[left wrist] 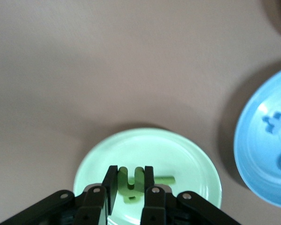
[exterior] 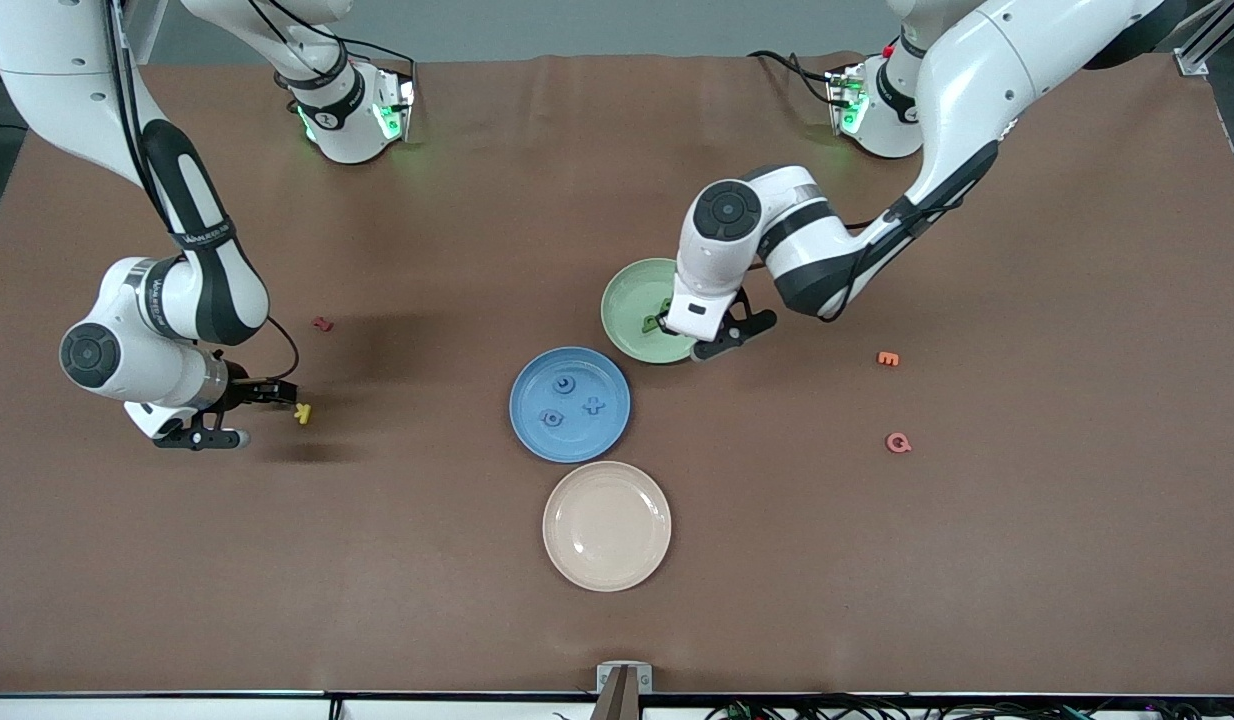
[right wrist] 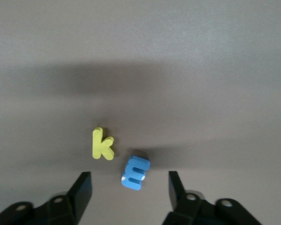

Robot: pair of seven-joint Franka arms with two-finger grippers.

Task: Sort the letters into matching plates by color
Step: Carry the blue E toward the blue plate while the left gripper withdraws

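Note:
My left gripper is over the pale green plate and shut on a green letter, held low over the plate. Another green piece lies in the plate beside it. The blue plate holds three blue letters; it also shows in the left wrist view. My right gripper is open, low over the table at the right arm's end. A blue letter E lies on the table between its fingers; this letter is hidden in the front view.
A yellow K lies right beside the blue E, also in the front view. A dark red letter lies farther from the camera. A beige plate sits nearest the camera. An orange E and a pink Q lie toward the left arm's end.

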